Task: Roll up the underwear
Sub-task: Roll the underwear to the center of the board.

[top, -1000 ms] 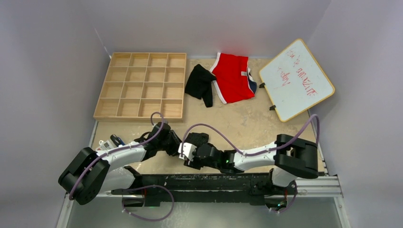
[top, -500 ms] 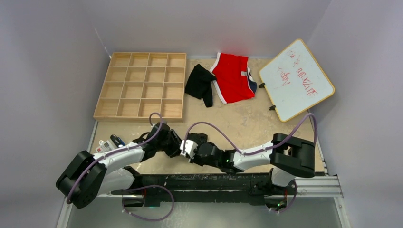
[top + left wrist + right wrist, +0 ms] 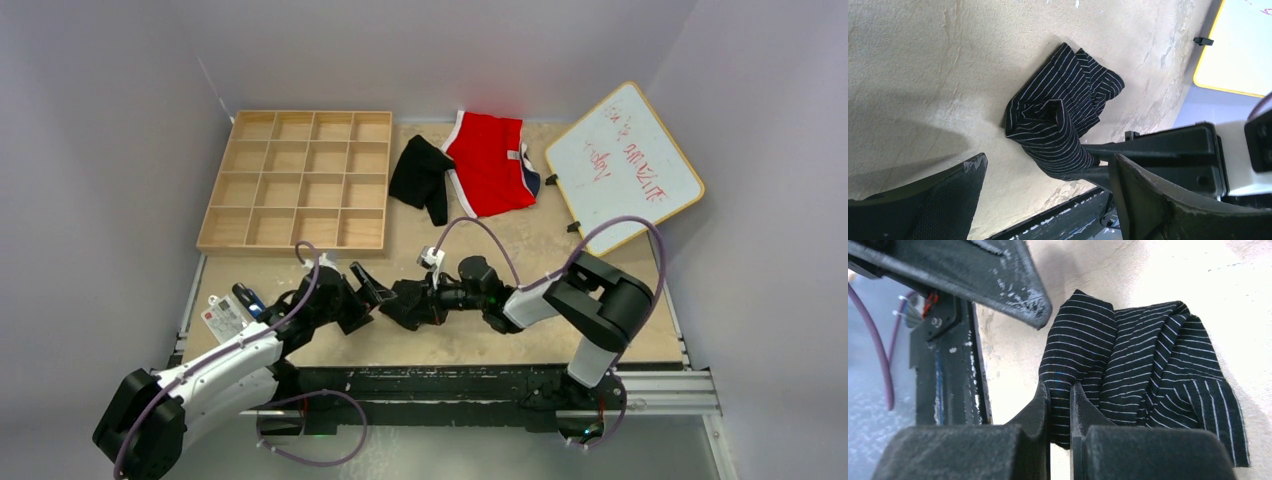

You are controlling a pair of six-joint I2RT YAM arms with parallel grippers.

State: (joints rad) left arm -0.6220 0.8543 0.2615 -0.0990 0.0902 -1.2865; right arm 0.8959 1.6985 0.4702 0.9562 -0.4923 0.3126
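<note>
Black fabric with thin pale stripes, the underwear [image 3: 1148, 365], lies bunched into a loose, half-made roll on the tan table [image 3: 908, 60]. The right gripper [image 3: 1060, 390] has one thick fold of it nipped between its pads, which stand almost together with only cloth between them. The rest of the garment fans out beyond those fingertips and off to one side, resting on the table. The left gripper [image 3: 1048, 159] faces the bundle from the opposite side, its fingers spread wide and holding nothing, the roll just ahead of the gap between them. I judge the rolling step to be under way but unfinished: the layers look slack and a loose flap trails off the far side. The next move probably calls for the free fingers to pin the loose end while the pinching pair turns its fold over, keeping tension so that the coil tightens. A second black garment [image 3: 420, 175] lies well beyond both grippers, beside red briefs [image 3: 490, 160].
</note>
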